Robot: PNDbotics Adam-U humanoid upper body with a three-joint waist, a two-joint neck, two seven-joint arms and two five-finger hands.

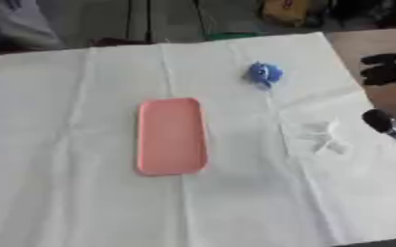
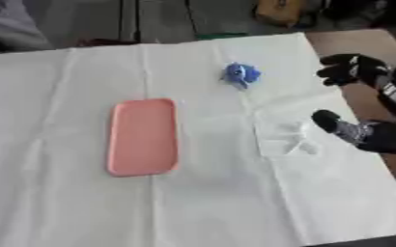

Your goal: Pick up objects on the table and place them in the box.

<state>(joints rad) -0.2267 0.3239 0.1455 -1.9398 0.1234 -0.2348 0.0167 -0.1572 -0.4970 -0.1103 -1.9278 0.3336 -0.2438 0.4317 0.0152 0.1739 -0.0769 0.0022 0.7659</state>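
A pink oblong tray lies flat in the middle of the white cloth. A small blue object sits beyond it to the right. A small pale white object lies on the cloth right of the tray. My right hand comes in from the right edge, black with silver joints, holding nothing. Its thumb tip hovers just right of the white object, and its fingers spread further back, right of the blue object. My left hand is out of view.
Bare brown tabletop shows past the cloth's right edge. A yellow object and dark clutter lie on the floor beyond the far edge. The cloth has fold creases and hangs over the near edge.
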